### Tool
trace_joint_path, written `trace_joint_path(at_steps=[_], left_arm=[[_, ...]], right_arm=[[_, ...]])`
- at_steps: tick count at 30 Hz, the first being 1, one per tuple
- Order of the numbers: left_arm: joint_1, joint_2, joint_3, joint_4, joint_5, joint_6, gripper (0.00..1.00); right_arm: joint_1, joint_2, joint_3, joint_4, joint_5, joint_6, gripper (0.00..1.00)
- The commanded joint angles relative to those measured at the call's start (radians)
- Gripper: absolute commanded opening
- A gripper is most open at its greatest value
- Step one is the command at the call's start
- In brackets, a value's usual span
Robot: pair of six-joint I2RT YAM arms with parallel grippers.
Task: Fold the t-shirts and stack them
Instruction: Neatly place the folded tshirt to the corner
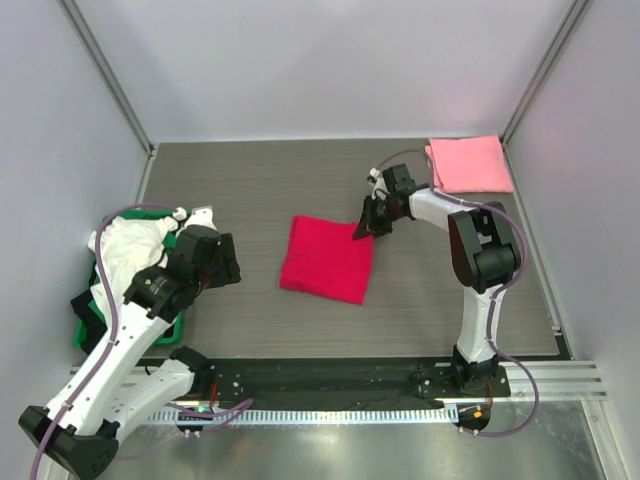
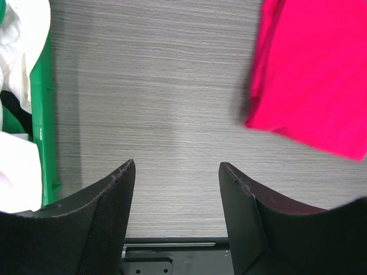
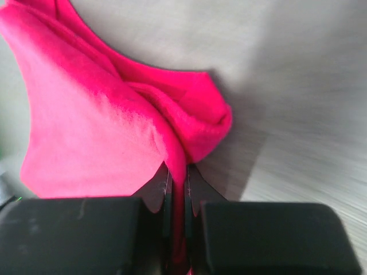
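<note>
The crimson-red t-shirt point(image 1: 327, 259) lies folded into a square at the table's middle; it also shows in the left wrist view point(image 2: 315, 74) and the right wrist view point(image 3: 97, 126). My right gripper point(image 1: 362, 230) is shut on the shirt's far right corner, with the cloth pinched between the fingertips point(image 3: 163, 183). The light pink t-shirt point(image 1: 468, 164) lies folded at the back right corner. The white t-shirt point(image 1: 128, 246) is heaped in the crate at the left. My left gripper point(image 2: 176, 172) is open and empty over bare table, left of the red shirt.
A green plastic crate point(image 1: 90, 335) stands at the table's left edge, its wall showing in the left wrist view point(image 2: 43, 114). White walls and metal posts close in the table on three sides. A black rail point(image 1: 330, 375) runs along the near edge.
</note>
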Motion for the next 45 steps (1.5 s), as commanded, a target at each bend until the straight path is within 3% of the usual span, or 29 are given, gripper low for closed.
trace_joint_path(at_steps=[1,2,6,16,30,45], left_arm=[[0.002,-0.007,0.004,0.027,-0.033,-0.005,0.61],[0.002,-0.003,0.006,0.03,-0.038,-0.003,0.61],[0.004,0.043,0.043,0.002,-0.047,0.028,0.61],[0.004,0.062,0.024,0.011,-0.044,0.04,0.6],[0.004,0.095,0.015,0.027,-0.004,0.048,0.61],[0.002,0.149,0.015,0.019,-0.015,0.037,0.6]], right_arm=[[-0.032,-0.136,0.128,-0.16,0.339,-0.152,0.01],[-0.035,-0.155,0.151,-0.179,0.458,-0.211,0.01],[-0.077,-0.208,0.185,-0.176,0.656,-0.313,0.01],[-0.15,-0.271,0.213,0.022,0.877,-0.693,0.01],[-0.325,-0.078,0.578,-0.012,0.712,-0.726,0.01],[-0.407,0.134,0.852,-0.036,0.655,-0.694,0.01]])
